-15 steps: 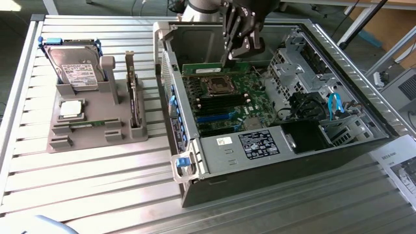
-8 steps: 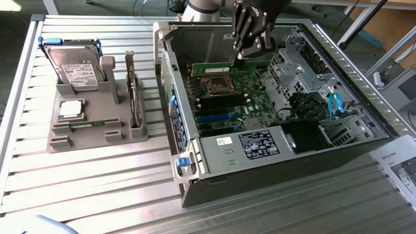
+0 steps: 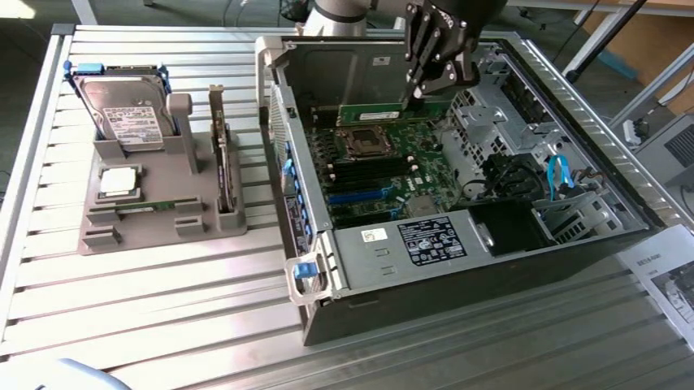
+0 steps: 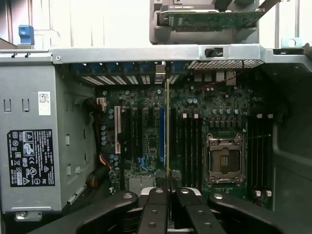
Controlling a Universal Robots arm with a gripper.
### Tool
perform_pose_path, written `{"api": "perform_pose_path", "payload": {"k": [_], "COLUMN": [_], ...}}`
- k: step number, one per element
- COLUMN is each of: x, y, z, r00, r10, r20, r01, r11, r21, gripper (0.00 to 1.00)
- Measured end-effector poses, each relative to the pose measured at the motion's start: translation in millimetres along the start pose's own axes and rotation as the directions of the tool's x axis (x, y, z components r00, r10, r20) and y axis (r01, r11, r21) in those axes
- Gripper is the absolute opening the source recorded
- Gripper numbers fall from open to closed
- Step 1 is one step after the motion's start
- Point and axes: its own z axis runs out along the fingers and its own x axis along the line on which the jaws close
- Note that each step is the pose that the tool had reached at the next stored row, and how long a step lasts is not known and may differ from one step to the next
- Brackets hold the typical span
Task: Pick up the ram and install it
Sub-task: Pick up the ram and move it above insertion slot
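open desktop computer case (image 3: 488, 284) lying on its side on a slatted metal surface (image 3: 162, 309), side panel off, green motherboard (image 3: 379, 175) facing up. over the far part of the board, a black robot hand (image 3: 431, 91) reaching down into the case. nearly closed, pinching the ram (image 3: 369, 112) between its fingers. holds the thin green stick with its long side level, clear of the board, near the empty processor socket (image 3: 362, 142) and the rows of dark memory slots (image 3: 363, 172). not seated in any slot.

from the wrist camera, the hand (image 4: 168, 195) with its two inner fingers (image 4: 155, 209) drawn close together, and the ram (image 4: 168, 126) seen edge-on as a thin pale line running out from between them. crosses the board just beside a blue slot (image 4: 161, 131), with the socket (image 4: 224, 158) off to one side.

inside the case, a power supply (image 3: 434, 240) with a black label at the near end, and a blue cable (image 3: 558, 175) toward the exterior view's right.

at the exterior view's left, well apart from the case, a grey parts holder (image 3: 201, 213) on the surface. carries a hard drive (image 3: 125, 114) standing upright, a square silver-topped processor chip (image 3: 117, 180) lying flat, and a larger card (image 3: 223, 162) standing on edge.
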Motion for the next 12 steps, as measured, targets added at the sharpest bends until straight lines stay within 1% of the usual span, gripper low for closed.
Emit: {"api": "perform_pose_path", "payload": {"k": [6, 12], "x": [-0.2, -0.4], "y": [-13.7, -25.5], "z": [-0.3, -0.6], "r00": [1.0000, 1.0000], "r10": [-0.001, -0.002], "r20": [-0.0001, -0.0001], "r01": [0.001, 0.002], "r11": [1.0000, 1.0000], "r21": [0.0000, 0.0000], "gripper": [0.12, 0.12]}}
